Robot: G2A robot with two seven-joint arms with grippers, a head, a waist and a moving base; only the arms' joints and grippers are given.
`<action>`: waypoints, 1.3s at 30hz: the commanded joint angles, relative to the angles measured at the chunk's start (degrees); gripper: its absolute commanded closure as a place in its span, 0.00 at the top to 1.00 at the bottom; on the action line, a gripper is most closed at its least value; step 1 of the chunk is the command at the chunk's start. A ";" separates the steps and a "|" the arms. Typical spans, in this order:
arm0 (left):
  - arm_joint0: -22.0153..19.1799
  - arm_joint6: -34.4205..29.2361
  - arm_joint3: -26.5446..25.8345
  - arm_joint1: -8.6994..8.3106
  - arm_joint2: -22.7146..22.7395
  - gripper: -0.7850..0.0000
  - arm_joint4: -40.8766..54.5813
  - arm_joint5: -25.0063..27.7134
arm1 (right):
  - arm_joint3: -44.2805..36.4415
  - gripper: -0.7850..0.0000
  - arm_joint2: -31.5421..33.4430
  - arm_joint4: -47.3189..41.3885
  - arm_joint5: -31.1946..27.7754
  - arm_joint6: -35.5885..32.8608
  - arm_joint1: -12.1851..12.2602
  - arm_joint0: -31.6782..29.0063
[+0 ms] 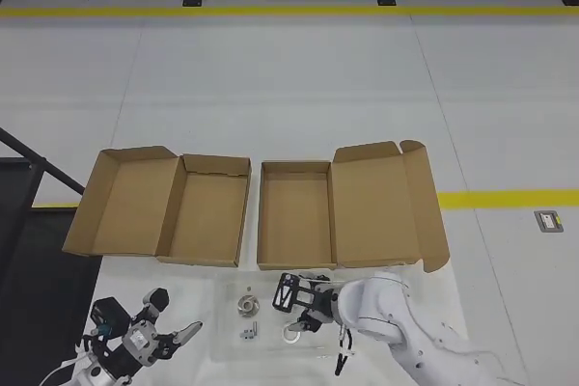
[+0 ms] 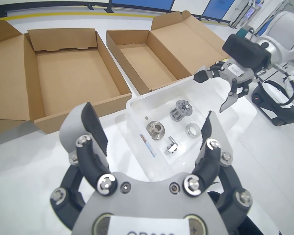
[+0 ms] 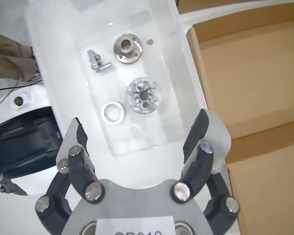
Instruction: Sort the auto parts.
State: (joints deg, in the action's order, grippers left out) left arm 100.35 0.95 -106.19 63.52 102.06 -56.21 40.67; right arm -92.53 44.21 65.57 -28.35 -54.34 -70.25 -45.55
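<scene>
A slotted hub [image 3: 143,95], a flanged hub [image 3: 127,48], a plain ring [image 3: 112,112] and a small bracket [image 3: 98,61], the parts to be sorted, lie apart from one another on the floor of a clear tray [image 2: 137,100] at the middle of the near edge of the surface [image 2: 27,172]. The right pincer [image 3: 140,124] hangs over the tray's right end with its jaws apart and nothing between them, the slotted hub and the ring nearest below it. The left pincer [image 2: 149,113], jaws likewise apart and empty, hovers off the tray's left end, toward the near-left corner. Beyond the tray, toward the far edge, the left box [image 1: 207,217] and the right box [image 1: 294,217] lie open side by side. The step in hand looks to be a first pick by the right arm. It would do best to come straight down over the slotted hub, jaws straddling its rim and clear of the ring just beside it. It should then close squarely on the smooth metal and lift above the tray wall before swinging to a box, with the left arm held back from the tray.
</scene>
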 commanded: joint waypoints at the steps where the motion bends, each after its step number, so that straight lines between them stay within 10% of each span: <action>1: 0.09 -0.02 -0.03 0.00 0.01 1.00 0.43 -0.27 | 1.22 1.00 -2.23 1.57 2.55 -0.96 -0.80 1.34; 19: 0.10 -0.01 -0.08 0.00 0.02 1.00 0.53 -0.37 | 14.78 0.99 -12.28 2.24 5.66 -0.10 -7.12 9.14; 30: 0.10 -0.01 -0.08 0.00 0.02 1.00 0.53 -0.37 | 19.92 0.39 -13.23 1.60 5.09 1.19 -9.26 10.76; 33: 0.10 -0.01 -0.08 0.00 0.02 1.00 0.53 -0.37 | 19.82 0.00 -12.89 1.53 4.95 1.64 -9.53 10.90; 39: 0.10 -0.01 -0.08 0.00 0.02 1.00 0.53 -0.37 | 10.89 0.00 -9.79 2.86 3.09 1.99 -8.39 9.19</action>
State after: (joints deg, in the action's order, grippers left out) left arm 100.45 0.94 -106.27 63.52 102.08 -55.68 40.30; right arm -79.15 33.66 67.95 -25.21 -52.02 -78.97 -35.89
